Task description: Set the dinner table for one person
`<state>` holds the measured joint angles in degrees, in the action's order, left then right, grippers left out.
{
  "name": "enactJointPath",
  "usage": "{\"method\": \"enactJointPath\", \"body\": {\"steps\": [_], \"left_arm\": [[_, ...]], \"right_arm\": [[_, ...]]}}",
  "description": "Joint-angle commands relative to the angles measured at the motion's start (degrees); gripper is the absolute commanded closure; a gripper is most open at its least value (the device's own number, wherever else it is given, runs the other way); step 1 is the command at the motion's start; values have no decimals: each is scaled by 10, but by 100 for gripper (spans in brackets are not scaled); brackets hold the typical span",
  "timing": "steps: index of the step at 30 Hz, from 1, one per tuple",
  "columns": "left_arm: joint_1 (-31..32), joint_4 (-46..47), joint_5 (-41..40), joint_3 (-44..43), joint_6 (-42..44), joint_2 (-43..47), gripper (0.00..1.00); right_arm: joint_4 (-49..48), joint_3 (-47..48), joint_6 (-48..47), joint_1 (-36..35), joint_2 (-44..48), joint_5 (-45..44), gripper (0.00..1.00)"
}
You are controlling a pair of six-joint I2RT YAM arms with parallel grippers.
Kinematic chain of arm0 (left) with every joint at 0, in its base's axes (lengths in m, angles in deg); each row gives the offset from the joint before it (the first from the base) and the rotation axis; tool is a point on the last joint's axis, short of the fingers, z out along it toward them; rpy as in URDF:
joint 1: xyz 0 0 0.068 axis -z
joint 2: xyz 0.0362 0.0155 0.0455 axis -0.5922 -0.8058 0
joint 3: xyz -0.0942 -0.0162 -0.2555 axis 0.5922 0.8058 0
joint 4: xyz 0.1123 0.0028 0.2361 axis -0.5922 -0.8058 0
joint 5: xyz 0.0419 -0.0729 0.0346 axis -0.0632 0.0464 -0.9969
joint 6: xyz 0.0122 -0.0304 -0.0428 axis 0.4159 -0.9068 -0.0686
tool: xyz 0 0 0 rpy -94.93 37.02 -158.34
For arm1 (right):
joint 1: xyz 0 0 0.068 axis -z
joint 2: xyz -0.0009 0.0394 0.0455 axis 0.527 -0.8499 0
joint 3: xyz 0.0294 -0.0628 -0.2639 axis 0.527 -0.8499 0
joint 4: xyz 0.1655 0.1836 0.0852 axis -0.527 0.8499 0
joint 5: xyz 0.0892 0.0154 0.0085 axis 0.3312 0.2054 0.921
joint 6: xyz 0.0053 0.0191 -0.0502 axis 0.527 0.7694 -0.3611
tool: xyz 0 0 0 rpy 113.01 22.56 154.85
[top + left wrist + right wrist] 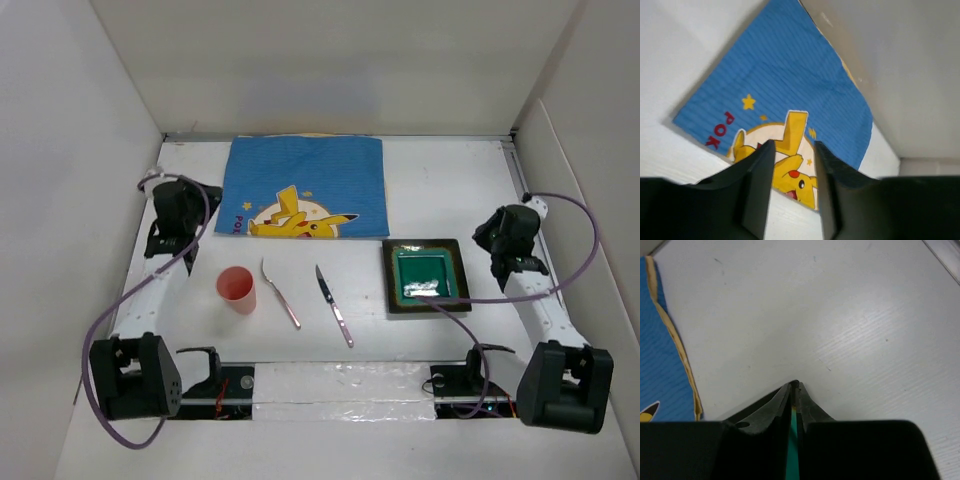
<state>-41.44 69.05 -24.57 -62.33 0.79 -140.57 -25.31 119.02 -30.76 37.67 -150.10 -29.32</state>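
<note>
The dinner table [440, 180] is a flat white board. A blue placemat [305, 185] with a yellow cartoon lies at its back. In front of it, from left to right, are a pink cup [237, 289], a spoon [280, 293], a knife [334, 305] and a square green plate [424, 246] with a dark rim. My left gripper [205, 200] hovers by the placemat's left edge. Its fingers stand open and empty, with the placemat [790, 75] showing between them. My right gripper [485, 238] is by the plate's right rim, open only a thin slit. A sliver of green plate [794, 450] shows through it.
White walls close in the table on the left, back and right. A small, pale gleam of light lies inside the plate. Both arm bases and their purple cables [120, 320] sit along the near edge, with a taped strip between them.
</note>
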Motion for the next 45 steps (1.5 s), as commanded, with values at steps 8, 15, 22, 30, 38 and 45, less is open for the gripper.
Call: {"method": "enactJointPath", "body": {"steps": [8, 15, 22, 30, 38, 45], "left_arm": [[286, -140, -130, -301, 177, -230, 63], [388, -156, -134, -379, 190, -380, 54], [388, -98, -77, -350, 168, -440, 54], [388, -59, -30, -327, 166, -467, 53], [401, -41, 10, -328, 159, -504, 53], [427, -27, 32, -328, 150, -522, 53]], "right_arm": [[-70, -86, 22, 189, -75, 274, 37], [-126, -112, 17, 207, -157, 392, 36], [-152, -143, 13, 212, -176, 456, 40], [-119, -131, 3, 212, -171, 446, 59], [-149, -119, -1, 212, -219, 458, 52], [-198, -115, 11, 238, -283, 506, 96]]}}
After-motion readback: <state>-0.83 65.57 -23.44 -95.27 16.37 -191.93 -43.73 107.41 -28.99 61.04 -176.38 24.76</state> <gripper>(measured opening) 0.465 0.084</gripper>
